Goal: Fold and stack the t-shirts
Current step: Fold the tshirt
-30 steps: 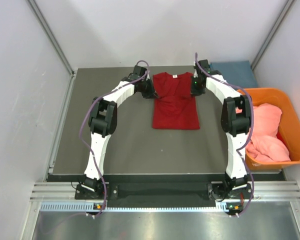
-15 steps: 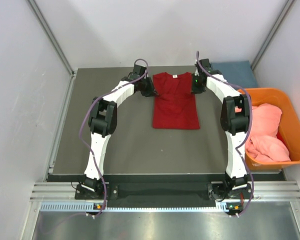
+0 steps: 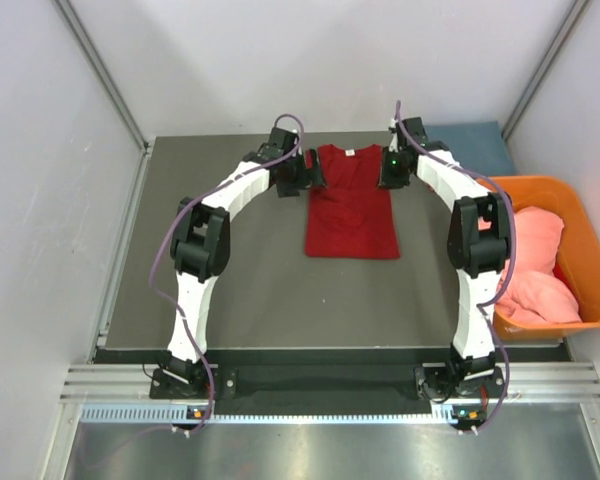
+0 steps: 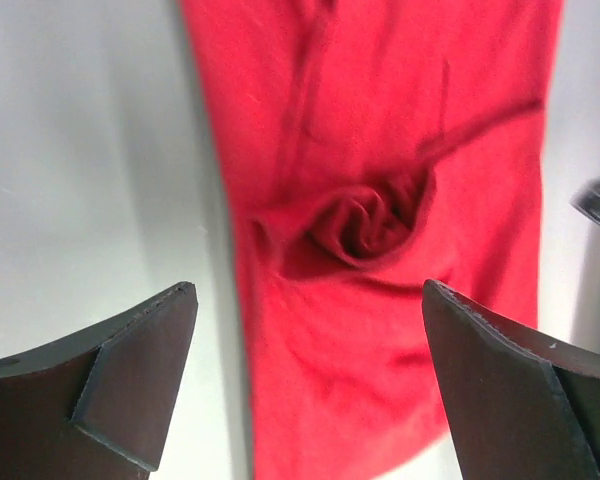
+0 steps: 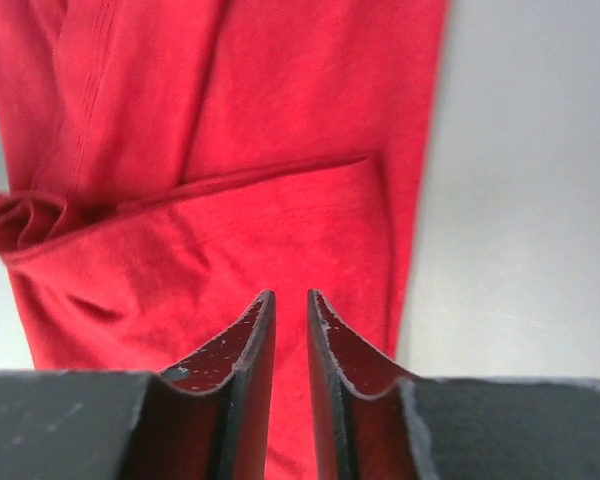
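A dark grey table (image 3: 230, 290) is filling the floor of a booth with pale, plain walls (image 3: 330, 60), and a metal rail (image 3: 320, 385) is running along its 6 o'clock edge, where both arm bases are sitting. Off the table's 3 o'clock side an orange tub (image 3: 592, 250) is holding a crumpled salmon-pink t-shirt (image 3: 535, 265), and a blue t-shirt (image 3: 470, 145) is lying flat at the 1 o'clock corner. The deep red t-shirt (image 3: 351, 205) is lying toward 12 o'clock of the table's centre, sleeves folded in so that it is forming a narrow upright oblong, collar and white neck label (image 3: 351, 151) pointing to 12 o'clock. The left gripper (image 3: 312, 174) is hovering at the shirt's 10 o'clock shoulder with its jaws spread wide and gripping nothing; in its wrist view a twisted pucker (image 4: 365, 220) in the red cloth is showing beyond the fingers. The right gripper (image 3: 388, 170) is hanging at the 2 o'clock shoulder, its jaws parted only by a thin slit and clasping nothing, with the edge of the shirt's folded-up bottom half (image 5: 230, 240) lying just beyond the tips.
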Available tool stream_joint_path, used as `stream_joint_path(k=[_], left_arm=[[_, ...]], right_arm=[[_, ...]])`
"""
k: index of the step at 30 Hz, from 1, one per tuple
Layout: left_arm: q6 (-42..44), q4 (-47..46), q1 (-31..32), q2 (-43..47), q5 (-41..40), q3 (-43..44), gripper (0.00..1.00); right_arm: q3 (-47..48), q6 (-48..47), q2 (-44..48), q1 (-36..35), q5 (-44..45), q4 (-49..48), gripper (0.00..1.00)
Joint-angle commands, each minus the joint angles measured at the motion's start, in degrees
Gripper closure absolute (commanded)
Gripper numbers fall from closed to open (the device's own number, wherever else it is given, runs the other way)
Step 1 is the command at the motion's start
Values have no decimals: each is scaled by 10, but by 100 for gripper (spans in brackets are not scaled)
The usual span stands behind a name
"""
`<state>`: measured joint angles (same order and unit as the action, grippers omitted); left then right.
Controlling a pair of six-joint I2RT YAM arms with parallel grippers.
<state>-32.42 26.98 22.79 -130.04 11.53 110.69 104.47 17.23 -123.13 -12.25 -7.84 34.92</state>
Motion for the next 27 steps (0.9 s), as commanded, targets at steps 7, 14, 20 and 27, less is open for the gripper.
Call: stream_joint_path(k=[7, 14, 20, 27], left_arm=[[47, -40, -1, 64, 77, -29, 39], [30, -63, -2, 56, 130, -43, 100], [14, -81, 0, 26, 159, -44, 100], [5, -93, 1, 1, 153, -36, 100]], right_arm=[[56, -84, -51, 5, -3, -1, 76], [94, -121, -82, 12, 10, 7, 70], [126, -140, -105, 18, 7, 12, 68], [152, -145, -127, 21, 5, 17, 66]])
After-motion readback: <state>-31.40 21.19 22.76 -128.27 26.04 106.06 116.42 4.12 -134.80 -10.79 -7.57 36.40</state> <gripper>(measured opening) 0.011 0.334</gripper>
